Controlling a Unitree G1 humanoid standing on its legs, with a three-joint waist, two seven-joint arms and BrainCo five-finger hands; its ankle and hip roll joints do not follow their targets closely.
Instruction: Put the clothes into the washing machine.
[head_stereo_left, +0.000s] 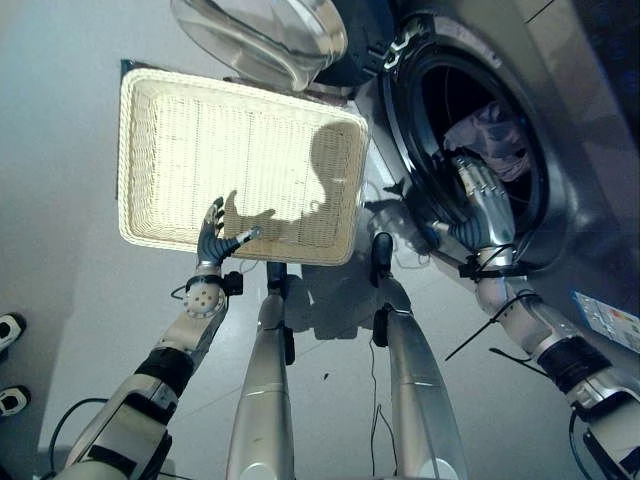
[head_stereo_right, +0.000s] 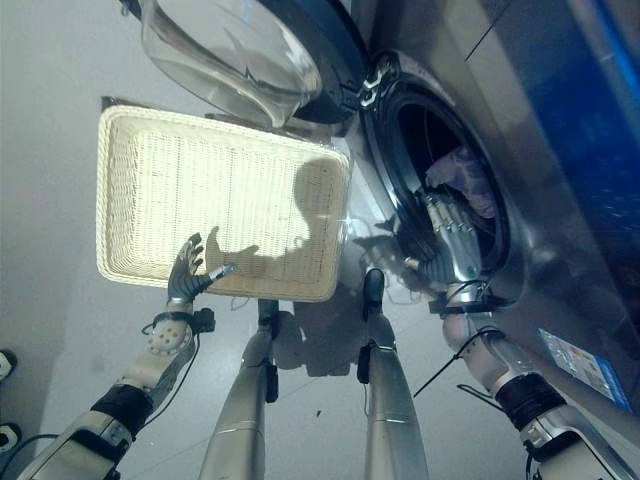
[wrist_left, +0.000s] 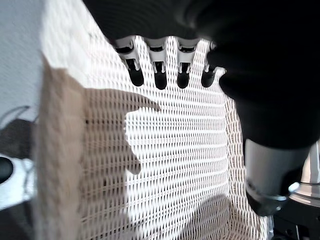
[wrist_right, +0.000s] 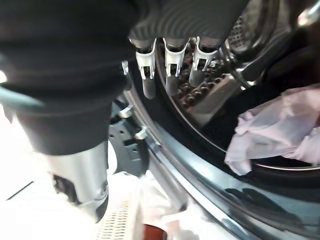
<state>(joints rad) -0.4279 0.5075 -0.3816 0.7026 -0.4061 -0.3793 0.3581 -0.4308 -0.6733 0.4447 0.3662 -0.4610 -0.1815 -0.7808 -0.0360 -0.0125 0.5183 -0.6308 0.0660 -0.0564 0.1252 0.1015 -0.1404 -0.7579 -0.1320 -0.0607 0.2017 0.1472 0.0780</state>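
Observation:
A pale pink cloth (head_stereo_left: 494, 128) lies inside the drum of the washing machine (head_stereo_left: 402, 150), on the right. In the right wrist view that cloth (wrist_right: 280, 131) rests just past the dark door ring. My right hand (head_stereo_left: 481, 208) reaches into the drum opening below the cloth, fingers straight and holding nothing. A white wicker basket (head_stereo_left: 135, 90) stands on a low dark stand at the left, and nothing lies in it. My left hand (head_stereo_left: 212, 240) hovers open over the basket's near rim, and its fingers (wrist_left: 160, 80) point across the woven bottom.
The machine's round glass door (head_stereo_left: 262, 35) stands swung open above the basket's far right corner. A person's shoes (head_stereo_left: 8, 330) show at the left edge on the grey floor.

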